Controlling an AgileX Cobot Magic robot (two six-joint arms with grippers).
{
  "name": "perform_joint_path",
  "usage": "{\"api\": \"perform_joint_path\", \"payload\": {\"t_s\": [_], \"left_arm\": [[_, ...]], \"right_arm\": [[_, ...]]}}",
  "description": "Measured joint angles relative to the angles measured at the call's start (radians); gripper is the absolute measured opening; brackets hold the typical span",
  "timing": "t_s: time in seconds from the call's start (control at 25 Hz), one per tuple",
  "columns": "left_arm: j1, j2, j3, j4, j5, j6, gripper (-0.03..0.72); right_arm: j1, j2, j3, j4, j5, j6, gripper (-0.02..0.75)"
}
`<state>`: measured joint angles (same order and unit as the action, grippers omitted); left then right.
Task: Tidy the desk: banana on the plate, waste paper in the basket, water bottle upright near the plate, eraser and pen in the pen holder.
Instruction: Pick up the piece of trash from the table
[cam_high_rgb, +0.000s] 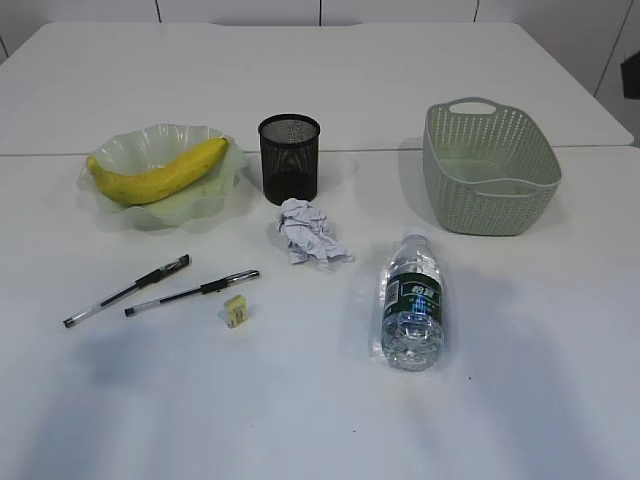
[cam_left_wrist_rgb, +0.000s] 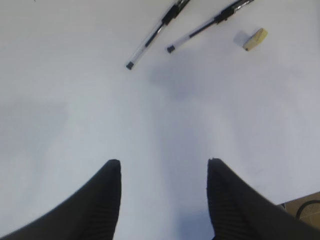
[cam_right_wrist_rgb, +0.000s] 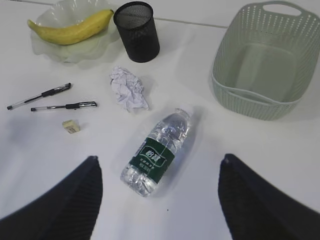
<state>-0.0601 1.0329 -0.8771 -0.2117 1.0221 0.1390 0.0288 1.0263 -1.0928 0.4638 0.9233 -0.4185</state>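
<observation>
While your left gripper (cam_left_wrist_rgb: 164, 167) hangs spread over bare white table (cam_high_rgb: 300, 420), you see two pens (cam_high_rgb: 128, 291) and eraser (cam_high_rgb: 235, 310) near-left, the banana (cam_high_rgb: 160, 176) on its plate (cam_high_rgb: 215, 195) beyond. The pen holder (cam_high_rgb: 289, 158) and crumpled paper (cam_high_rgb: 308, 234) sit mid-table. Rightward lies the bottle (cam_high_rgb: 411, 301) on its side, the basket (cam_high_rgb: 488, 166) beyond; your right gripper (cam_right_wrist_rgb: 160, 160) gapes wide. White wall panels back the far edge.

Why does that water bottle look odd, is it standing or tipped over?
Tipped over. The water bottle lies on its side on the table, cap end toward the basket, its label facing up.
</observation>
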Motion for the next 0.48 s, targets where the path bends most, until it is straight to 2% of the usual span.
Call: {"api": "perform_joint_path", "payload": {"t_s": [0.24,0.48], "left_arm": [[0.0,-0.116,0.097,0.0,0.0,-0.002,0.391],[0.0,-0.191,0.102,-0.017,0.001,-0.002,0.391]], "right_arm": [[0.089,0.182,-0.156,-0.015,0.021,-0.029,0.536],[0.227,0.376,-0.292,-0.102,0.025,-0.008,0.536]]}}
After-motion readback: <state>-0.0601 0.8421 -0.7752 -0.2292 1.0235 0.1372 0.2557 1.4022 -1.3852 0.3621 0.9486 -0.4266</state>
